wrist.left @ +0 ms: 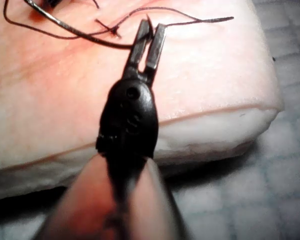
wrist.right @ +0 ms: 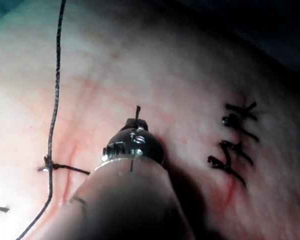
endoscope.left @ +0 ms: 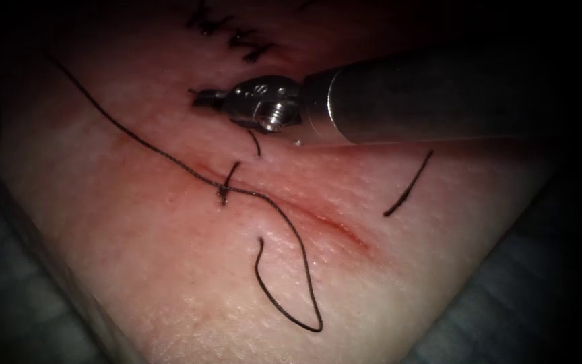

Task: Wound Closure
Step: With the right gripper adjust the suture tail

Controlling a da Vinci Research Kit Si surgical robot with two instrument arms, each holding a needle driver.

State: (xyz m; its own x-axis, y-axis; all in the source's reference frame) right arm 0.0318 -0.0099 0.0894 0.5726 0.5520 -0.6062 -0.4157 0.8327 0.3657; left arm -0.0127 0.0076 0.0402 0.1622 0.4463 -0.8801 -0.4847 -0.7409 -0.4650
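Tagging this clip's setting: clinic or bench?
Likely a bench suturing practice setup: a cut slab of tissue on a gridded mat, knotted thread across the cut, right tool above.

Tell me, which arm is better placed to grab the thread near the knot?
Probably the right: its tool hovers close to the knot. The left tool sits farther away, its jaws on the curved needle.

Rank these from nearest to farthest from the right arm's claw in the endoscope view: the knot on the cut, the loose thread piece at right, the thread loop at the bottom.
From the right claw:
1. Knot, below the claw, on the cut.
2. Loose thread piece, right of the cut.
3. Thread loop, lowest on the tissue.
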